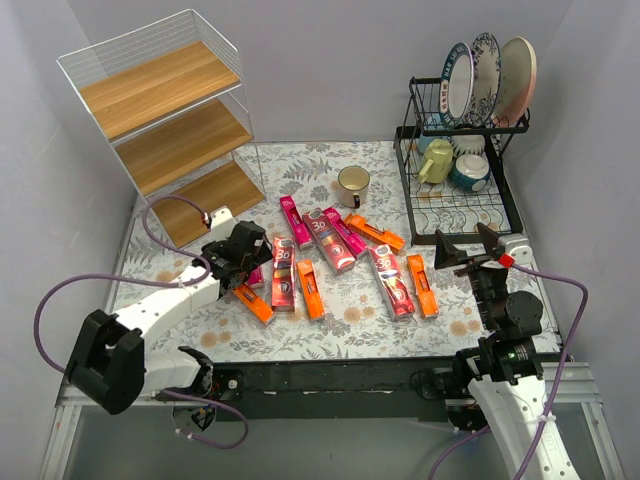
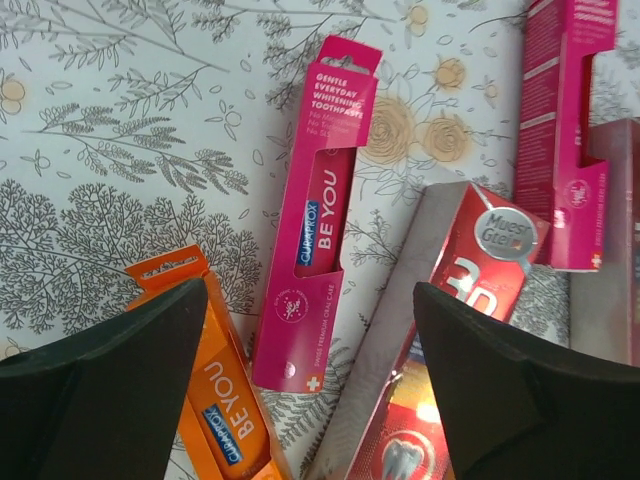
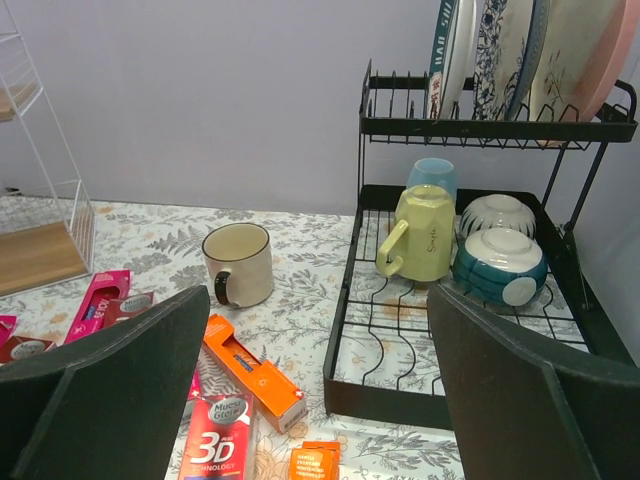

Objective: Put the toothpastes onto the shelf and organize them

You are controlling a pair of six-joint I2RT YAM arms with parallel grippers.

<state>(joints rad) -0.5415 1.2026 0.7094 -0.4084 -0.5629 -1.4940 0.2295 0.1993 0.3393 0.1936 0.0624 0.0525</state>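
left gripper spread wide, empty, above toothpastes | right gripper spread wide, empty

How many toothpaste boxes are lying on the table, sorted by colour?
orange cartons: 4
pink cartons: 3, one of them half hidden
dark red cartons: 3
Total: 10 that can be seen; another could be hidden in the pile.

both arms: jaws wide apart
left gripper extended forward, low, pointing down; right gripper raised, facing forward, arm folded
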